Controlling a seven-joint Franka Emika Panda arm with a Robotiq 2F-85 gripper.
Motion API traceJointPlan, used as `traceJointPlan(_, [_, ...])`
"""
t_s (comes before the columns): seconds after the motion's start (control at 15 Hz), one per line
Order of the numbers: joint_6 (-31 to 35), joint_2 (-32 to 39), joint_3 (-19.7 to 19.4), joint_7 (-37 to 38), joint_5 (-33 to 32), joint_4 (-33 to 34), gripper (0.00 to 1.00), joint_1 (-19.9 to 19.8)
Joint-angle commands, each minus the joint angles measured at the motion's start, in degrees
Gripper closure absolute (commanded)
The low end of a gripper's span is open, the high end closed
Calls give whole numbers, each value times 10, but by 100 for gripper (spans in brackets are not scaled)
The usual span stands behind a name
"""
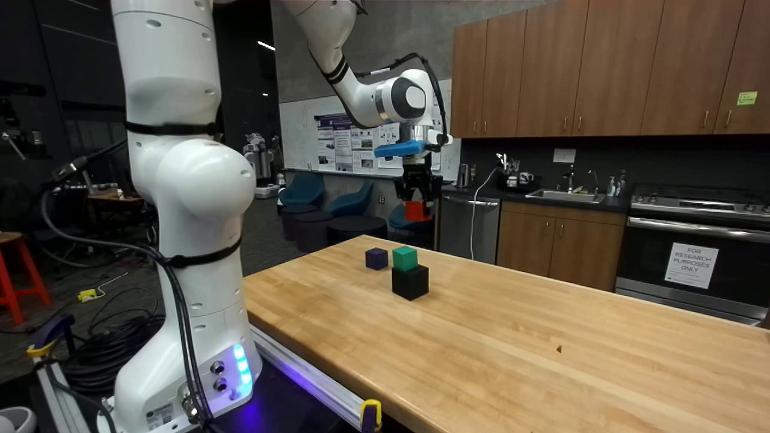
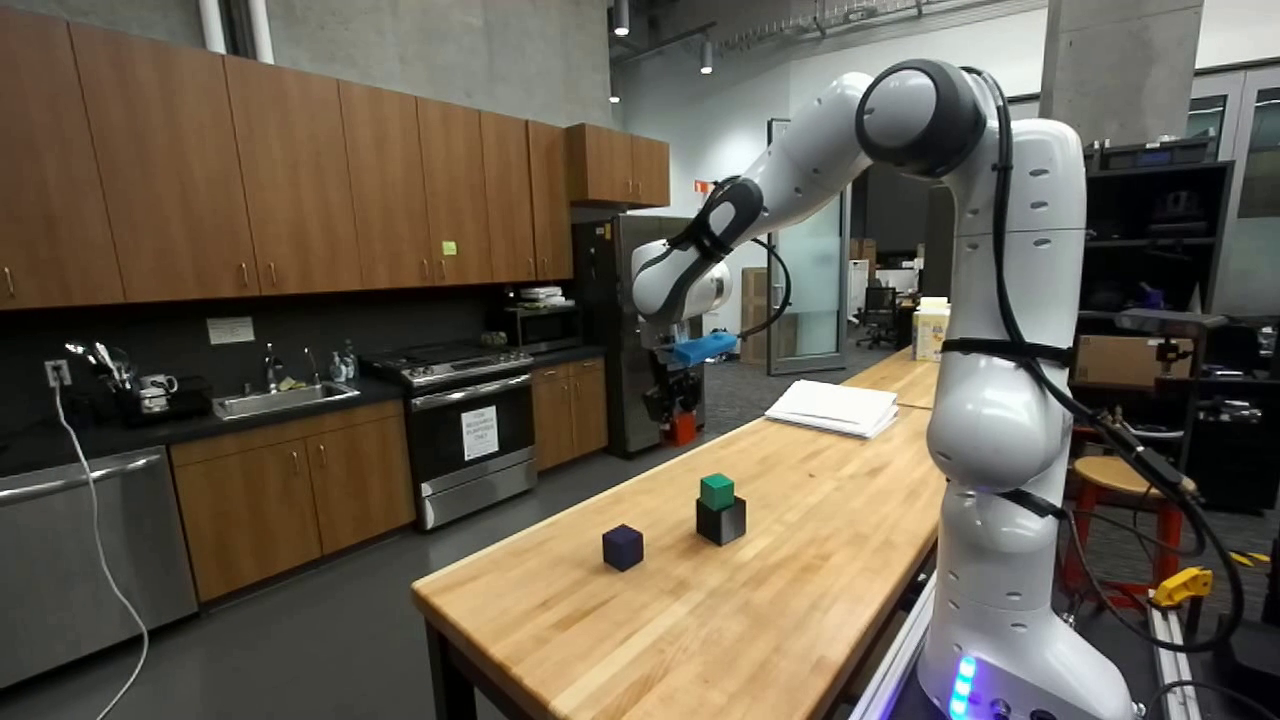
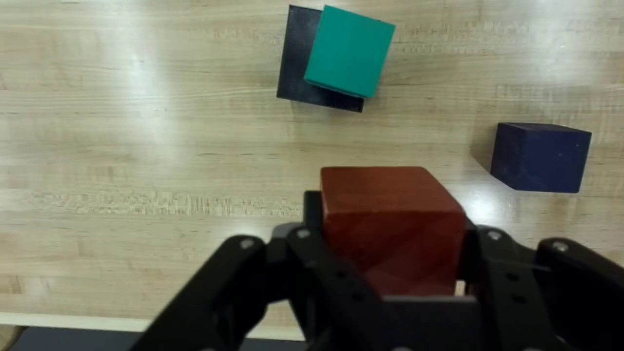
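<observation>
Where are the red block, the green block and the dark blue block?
Red block (image 3: 392, 239), wrist view: its largest visible face.
Green block (image 3: 349, 51), wrist view: middle of its top face.
Dark blue block (image 3: 548, 158), wrist view: its largest visible face.

You can read "FOR RESEARCH PURPOSES ONLY" on the paper sign (image 1: 690, 265) on the oven door (image 1: 645, 255). Print on the posters (image 1: 346, 141) and backsplash notice (image 1: 564, 156) is too small.

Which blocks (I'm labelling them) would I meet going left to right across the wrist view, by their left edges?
Black block, green block atop it, red block in the gripper, dark blue block.
</observation>
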Motion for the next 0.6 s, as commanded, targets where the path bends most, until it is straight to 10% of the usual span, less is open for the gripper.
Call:
traceJointPlan(0.0, [12,-39,-14,-42,13,-36,70,-14])
traceJointPlan(0.53, [17,-103,-30,-67,28,-107,70,-24])
